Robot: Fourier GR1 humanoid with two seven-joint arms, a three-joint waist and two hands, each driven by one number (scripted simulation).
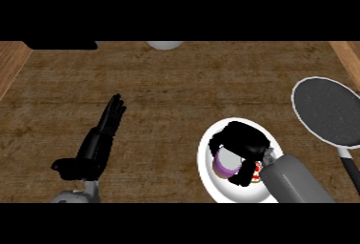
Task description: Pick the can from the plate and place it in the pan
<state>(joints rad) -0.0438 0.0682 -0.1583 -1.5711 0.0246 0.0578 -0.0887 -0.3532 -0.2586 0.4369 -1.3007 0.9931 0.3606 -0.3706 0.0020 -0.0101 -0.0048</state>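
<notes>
On the plate [211, 183] near worktop's front edge, right hand [243, 140] curled round can [228, 164]; left hand [102, 136] straight-fingered; pan [330, 116] at right edge.

- Between plate [211, 188] and pan [334, 114]: a narrow strip of bare brown counter [197, 81], passable.
- Over the plate: crowded by the right hand [243, 143], curled round the can [228, 164], with the grey forearm [292, 181] slanting in from the lower right.
- Pan's dark bowl open from above; black handle [349, 171] running down the right edge, just beside the forearm.
- Left side: left hand [98, 138] resting, fingers straight, well apart from the plate.
- Wide middle and far counter open, save a pale round object [165, 45] and a black shape [60, 44] at the far edge.
</notes>
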